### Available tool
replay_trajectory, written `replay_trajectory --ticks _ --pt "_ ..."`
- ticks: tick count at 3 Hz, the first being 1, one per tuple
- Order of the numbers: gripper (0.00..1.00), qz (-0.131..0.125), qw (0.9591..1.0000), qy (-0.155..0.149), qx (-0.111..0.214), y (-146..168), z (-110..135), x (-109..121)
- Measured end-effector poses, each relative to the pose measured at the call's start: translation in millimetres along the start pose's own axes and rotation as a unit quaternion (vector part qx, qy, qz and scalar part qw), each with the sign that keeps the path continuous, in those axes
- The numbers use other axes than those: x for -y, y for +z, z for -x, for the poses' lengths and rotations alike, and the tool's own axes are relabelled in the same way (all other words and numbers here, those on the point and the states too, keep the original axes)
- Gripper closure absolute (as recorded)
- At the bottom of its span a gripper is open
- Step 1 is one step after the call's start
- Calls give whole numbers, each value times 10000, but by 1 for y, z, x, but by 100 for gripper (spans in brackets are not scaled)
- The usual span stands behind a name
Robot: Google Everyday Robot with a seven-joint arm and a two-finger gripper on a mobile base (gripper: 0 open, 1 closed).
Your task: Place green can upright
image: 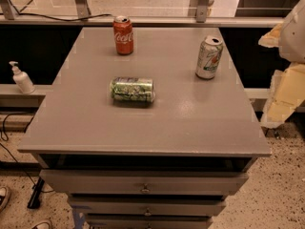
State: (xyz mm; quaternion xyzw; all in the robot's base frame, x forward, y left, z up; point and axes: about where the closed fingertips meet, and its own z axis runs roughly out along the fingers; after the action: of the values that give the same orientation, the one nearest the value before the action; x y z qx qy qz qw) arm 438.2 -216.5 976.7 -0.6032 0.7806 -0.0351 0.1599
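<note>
The green can point(132, 89) lies on its side near the middle of the grey table top point(190, 123), its long axis running left to right. It is pale green with darker mottling and its silver ends face left and right. My gripper point(282, 97) shows as white and cream parts at the right edge of the view, beyond the table's right side and well apart from the can. It holds nothing that I can see.
A red Coca-Cola can point(123, 35) stands upright at the back of the table. A white can with green and orange marks point(209, 57) stands at the back right. A soap dispenser point(21, 78) sits on a ledge to the left. Drawers point(143, 187) are below the table's front edge.
</note>
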Motion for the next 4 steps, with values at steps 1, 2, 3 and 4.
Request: replay_trajectory --ticks 1,2,3,4 --pt "0 0 10000 0 0 0 0 0" --pt "0 -39 9999 -60 124 2 6 2" --pt "0 -38 9987 -330 395 26 39 2" --pt "0 0 9960 -532 711 65 83 6"
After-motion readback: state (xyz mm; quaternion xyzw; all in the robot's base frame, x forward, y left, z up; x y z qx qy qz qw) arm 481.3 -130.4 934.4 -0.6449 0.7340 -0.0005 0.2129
